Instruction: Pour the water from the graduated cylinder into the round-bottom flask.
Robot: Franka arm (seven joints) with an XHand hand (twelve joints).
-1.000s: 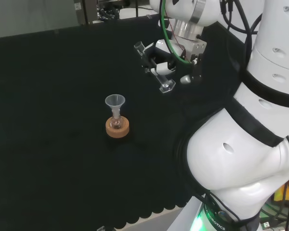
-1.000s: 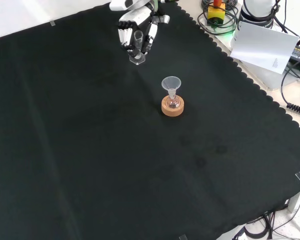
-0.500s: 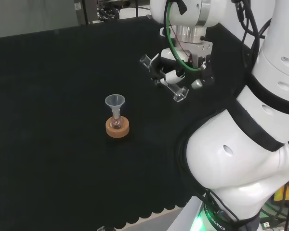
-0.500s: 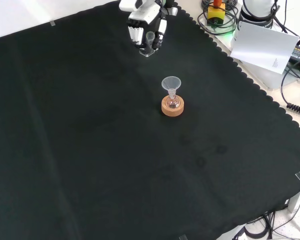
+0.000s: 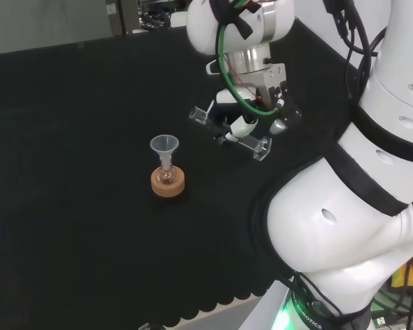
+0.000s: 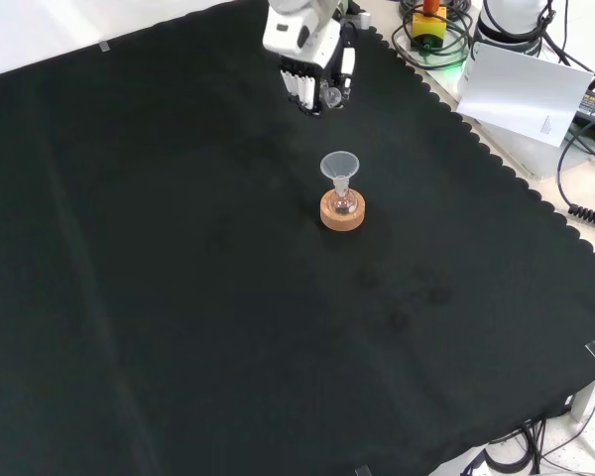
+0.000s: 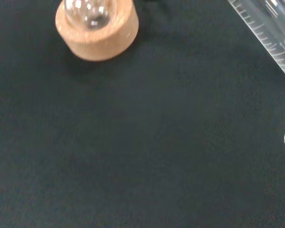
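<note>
A small round-bottom flask [image 5: 166,174] stands in a cork ring [image 5: 168,184] with a clear funnel [image 5: 164,146] in its neck. It also appears in the front view as the flask [image 6: 343,201] under the funnel [image 6: 339,165], and in the wrist view as the flask [image 7: 91,10] in the cork ring [image 7: 97,34]. The hand [image 5: 244,124] hangs above the cloth to the flask's right in the head view, shut on a clear graduated cylinder [image 5: 228,133]. The cylinder lies tilted almost flat, its mouth toward the funnel and its foot away. The hand [image 6: 312,71] with the cylinder [image 6: 331,94] sits beyond the flask in the front view. The cylinder's scale [image 7: 268,39] is visible in the wrist view.
The arm's white links [image 5: 372,158] fill the right of the head view. Beyond the cloth's scalloped edge [image 6: 496,169] in the front view lie cables, a white sheet [image 6: 526,94] and a yellow and red device [image 6: 428,20].
The hand has carried the cylinder toward the funnel and tipped it further, from steeply slanted to nearly level. The flask and funnel have not moved.
</note>
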